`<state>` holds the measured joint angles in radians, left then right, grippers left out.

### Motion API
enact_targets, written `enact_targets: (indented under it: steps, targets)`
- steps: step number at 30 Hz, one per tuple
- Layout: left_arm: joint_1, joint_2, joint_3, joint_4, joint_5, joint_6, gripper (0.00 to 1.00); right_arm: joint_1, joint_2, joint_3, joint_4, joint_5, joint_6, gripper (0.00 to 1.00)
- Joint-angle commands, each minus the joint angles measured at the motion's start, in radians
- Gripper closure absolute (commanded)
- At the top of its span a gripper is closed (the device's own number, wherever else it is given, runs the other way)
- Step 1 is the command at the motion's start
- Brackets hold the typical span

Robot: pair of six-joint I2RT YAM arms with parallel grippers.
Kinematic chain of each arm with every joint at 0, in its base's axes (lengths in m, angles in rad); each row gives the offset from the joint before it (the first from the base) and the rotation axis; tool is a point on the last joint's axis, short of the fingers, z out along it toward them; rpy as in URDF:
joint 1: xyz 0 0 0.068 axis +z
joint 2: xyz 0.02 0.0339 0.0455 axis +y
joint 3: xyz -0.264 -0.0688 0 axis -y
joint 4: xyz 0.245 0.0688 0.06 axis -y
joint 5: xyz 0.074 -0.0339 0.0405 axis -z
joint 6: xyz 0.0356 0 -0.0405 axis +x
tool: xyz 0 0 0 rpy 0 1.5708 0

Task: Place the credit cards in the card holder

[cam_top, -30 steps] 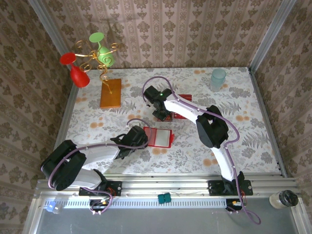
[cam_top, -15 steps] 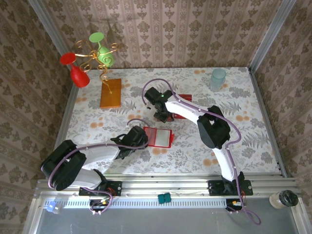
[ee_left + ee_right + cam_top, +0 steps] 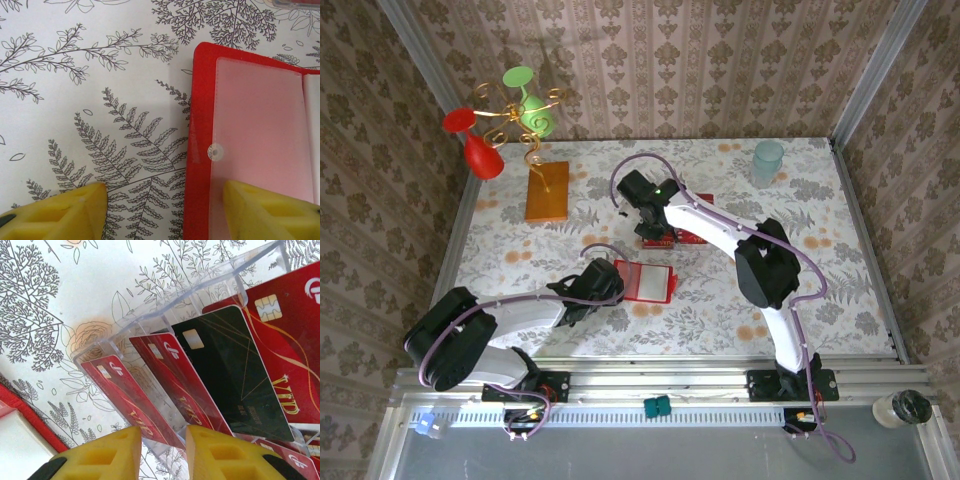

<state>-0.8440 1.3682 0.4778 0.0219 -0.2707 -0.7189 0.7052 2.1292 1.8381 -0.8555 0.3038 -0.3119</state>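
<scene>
Bright, even light from overhead, so the table [image 3: 820, 290] looks kinda washed out, with only soft shadows under my arms. Wrist views are crisp on the print, but my yellow fingertips [image 3: 55, 212] go soft up close. There's a mild sheen on the card holder [image 3: 260, 135].

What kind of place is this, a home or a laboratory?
Probably a staged robot test cell, not a home: wallpaper panels are held between aluminium posts, the floral tabletop fills the booth, and a robot arm is bolted to a metal rail.

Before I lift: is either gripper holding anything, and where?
Nothing is held. Right gripper brackets a red plastic credit card's corner, jaws apart; left gripper open.
</scene>
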Motion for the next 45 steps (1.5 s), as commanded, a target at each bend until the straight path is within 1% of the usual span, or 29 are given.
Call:
enact_targets:
  steps: [1, 5, 13, 24, 26, 29, 31, 35, 37, 41, 45]
  targets:
    - [-0.012, 0.008, -0.002, -0.01, 0.013, -0.019, 0.37, 0.0, 0.034, 0.029, -0.02, 0.017, -0.028, 0.67]
    - [-0.013, 0.006, -0.002, -0.013, 0.014, -0.018, 0.37, 0.0, 0.05, 0.032, -0.018, 0.022, -0.051, 0.66]
    - [-0.013, 0.006, 0.0, -0.016, 0.014, -0.019, 0.37, 0.0, 0.085, 0.037, -0.01, 0.049, -0.077, 0.6]
    - [-0.016, 0.006, 0.001, -0.016, 0.013, -0.022, 0.37, 0.003, 0.113, 0.044, -0.031, 0.01, -0.09, 0.61]
    - [-0.016, 0.006, 0.002, -0.016, 0.011, -0.021, 0.37, 0.005, 0.114, 0.044, -0.032, 0.007, -0.091, 0.64]
    - [-0.017, 0.006, 0.002, -0.016, 0.011, -0.022, 0.37, 0.007, 0.108, 0.043, -0.036, 0.004, -0.092, 0.7]
    - [-0.018, 0.008, 0.003, -0.017, 0.01, -0.022, 0.37, 0.007, 0.101, 0.041, -0.036, 0.002, -0.094, 0.78]
    - [-0.018, 0.011, 0.006, -0.017, 0.011, -0.022, 0.37, 0.013, 0.091, 0.04, -0.036, 0.004, -0.104, 0.85]
    - [-0.019, 0.011, 0.007, -0.017, 0.011, -0.022, 0.37, 0.015, 0.085, 0.04, -0.034, 0.007, -0.111, 0.91]
    - [-0.02, 0.012, 0.007, -0.018, 0.011, -0.022, 0.37, 0.024, 0.064, 0.031, -0.025, 0.007, -0.131, 0.96]
    - [-0.021, 0.012, 0.006, -0.017, 0.011, -0.022, 0.37, 0.037, 0.032, 0.013, -0.009, 0.004, -0.159, 0.99]
